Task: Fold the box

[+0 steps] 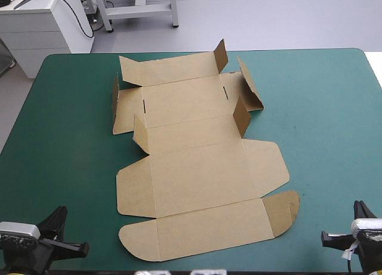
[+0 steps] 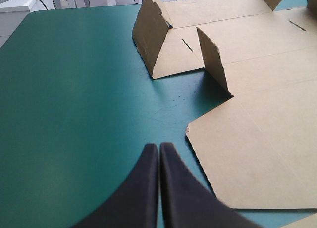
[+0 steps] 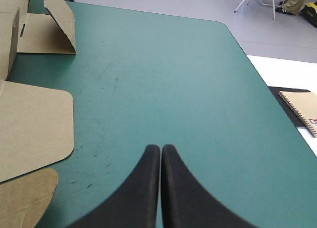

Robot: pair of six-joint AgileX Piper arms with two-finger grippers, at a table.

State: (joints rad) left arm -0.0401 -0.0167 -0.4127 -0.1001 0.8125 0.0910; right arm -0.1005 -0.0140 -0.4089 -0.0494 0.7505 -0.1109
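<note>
Currently, in the high view, the box [image 1: 197, 173] lies as an open cut sheet about mid-table. Its far panels carry six short flaps [image 1: 242, 115] stood up, and its near panels and rounded lid tabs lie flat on the teal-green cover [image 1: 322, 108]. Nothing is gripped.

Left wrist view: the left gripper [image 2: 159, 148] has its fingers pressed together in one point. It is over bare cover, just beside the near-left side panel [image 2: 247, 154] and not touching it.

Right wrist view: the right gripper [image 3: 160, 148] is likewise closed on nothing, over bare cover. The right-hand side panel [image 3: 29, 129] lies off to its side, apart.

Assessment: folding appears barely begun. Recommended: part the fingers before approach and slide one under a side panel's free edge. Turn the panel up along its scored crease while the other gripper presses the base panel, so the sheet does not skate.
</note>
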